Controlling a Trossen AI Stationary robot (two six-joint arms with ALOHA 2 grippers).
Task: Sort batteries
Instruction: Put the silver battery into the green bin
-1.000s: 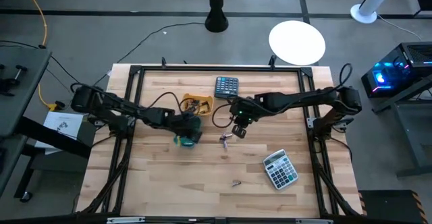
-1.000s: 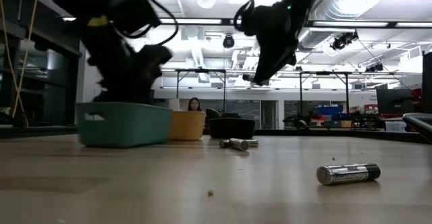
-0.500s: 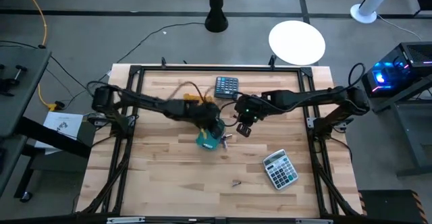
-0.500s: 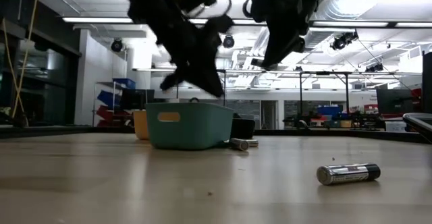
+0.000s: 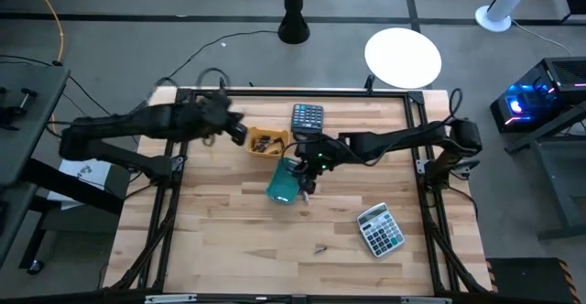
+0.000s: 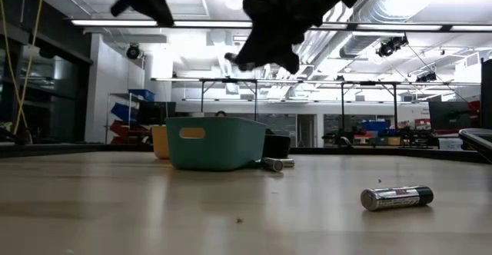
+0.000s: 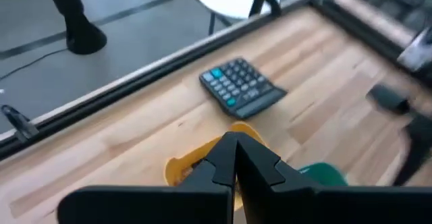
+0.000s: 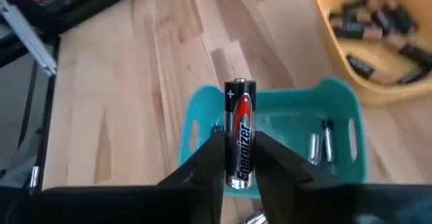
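My right gripper (image 8: 239,146) (image 5: 307,165) hovers above the teal bin (image 8: 270,140) (image 5: 283,183) and is shut on a black, red and silver battery (image 8: 240,126). A few thin batteries (image 8: 318,144) lie inside that bin. The yellow bin (image 8: 368,42) (image 5: 266,143) holds several dark batteries. Loose batteries lie on the table beside the teal bin (image 6: 273,163) (image 5: 306,192) and nearer the front (image 6: 396,197) (image 5: 319,247). My left gripper (image 7: 235,163) (image 5: 234,130) is shut, raised at the yellow bin's left, touching nothing. My right gripper pinches the battery between its two fingers, on its lower half (image 8: 237,166). The battery lies along the fingers, with its plus end (image 8: 240,85) pointing past their tips. The fingers point down from above the teal bin. The battery is lifted clear of everything.
A dark calculator (image 5: 308,117) (image 7: 239,86) lies by the far edge behind the yellow bin. A grey calculator (image 5: 380,229) lies toward the near right. Bare wood shows at the near left of the table.
My left gripper slid the teal bin to the right toward the table's middle, then left it and drew back up toward the far left, beside the yellow bin. My right gripper moved left and now hangs over the teal bin.
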